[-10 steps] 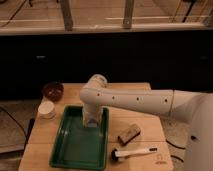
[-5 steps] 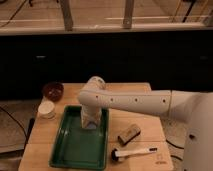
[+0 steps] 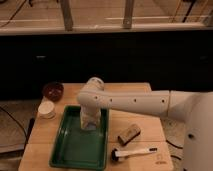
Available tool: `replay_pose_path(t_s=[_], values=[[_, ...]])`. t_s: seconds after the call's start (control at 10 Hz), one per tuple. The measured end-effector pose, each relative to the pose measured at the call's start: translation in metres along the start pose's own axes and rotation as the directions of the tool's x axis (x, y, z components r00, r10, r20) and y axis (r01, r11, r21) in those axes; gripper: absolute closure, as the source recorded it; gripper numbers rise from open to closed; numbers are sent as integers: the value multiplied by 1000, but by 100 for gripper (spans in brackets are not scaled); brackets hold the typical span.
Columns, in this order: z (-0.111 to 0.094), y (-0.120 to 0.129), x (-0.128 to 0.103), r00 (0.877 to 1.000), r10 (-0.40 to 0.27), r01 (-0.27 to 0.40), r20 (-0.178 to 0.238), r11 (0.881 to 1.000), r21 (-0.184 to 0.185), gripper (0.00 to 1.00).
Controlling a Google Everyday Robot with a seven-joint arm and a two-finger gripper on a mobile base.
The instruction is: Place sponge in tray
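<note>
The green tray (image 3: 67,150) lies on the left half of the wooden table. A brown block that looks like the sponge (image 3: 129,133) lies on the table just right of the tray, outside it. My white arm (image 3: 135,102) reaches in from the right. The gripper (image 3: 89,123) points down over the tray's upper middle, well above its floor and well left of the sponge.
A white-handled brush (image 3: 132,152) lies on the table in front of the sponge. A dark red bowl (image 3: 52,90) and a white cup (image 3: 46,109) stand at the table's back left, beside the tray. A dark wall runs behind the table.
The gripper has stayed nearly in place over the tray. The sponge, brush, bowl and cup have not moved.
</note>
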Motion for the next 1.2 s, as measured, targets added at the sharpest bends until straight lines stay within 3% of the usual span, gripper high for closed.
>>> replay_pose_path(t_s=[1.2], values=[[2, -1, -8, 998, -55, 55, 13, 998, 3, 95]])
